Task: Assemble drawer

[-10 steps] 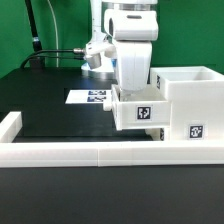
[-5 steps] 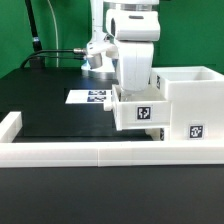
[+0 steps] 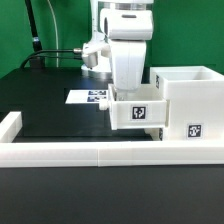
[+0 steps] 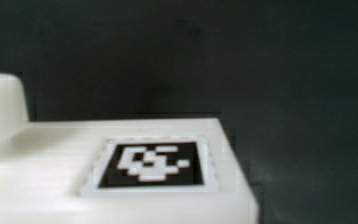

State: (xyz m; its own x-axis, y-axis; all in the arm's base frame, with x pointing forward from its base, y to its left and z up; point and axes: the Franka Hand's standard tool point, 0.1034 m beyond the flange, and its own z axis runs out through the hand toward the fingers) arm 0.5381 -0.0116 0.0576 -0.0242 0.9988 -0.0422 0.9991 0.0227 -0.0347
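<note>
A small white drawer box (image 3: 135,116) with a black tag on its front stands against the exterior view's left side of a bigger white open-topped case (image 3: 190,100). My gripper (image 3: 131,92) reaches down from above into or just behind the small box, and its fingers are hidden by the box's wall. In the wrist view a white flat surface with a black tag (image 4: 153,163) fills the near part, with the black table (image 4: 194,60) beyond it. No fingers show there.
A long white L-shaped fence (image 3: 90,150) runs along the front of the table and up the exterior view's left. The marker board (image 3: 88,97) lies to the exterior view's left of the arm. A black cable hangs at the back left.
The arm and the small drawer box have shifted a little toward the exterior view's left. The big case has not moved.
</note>
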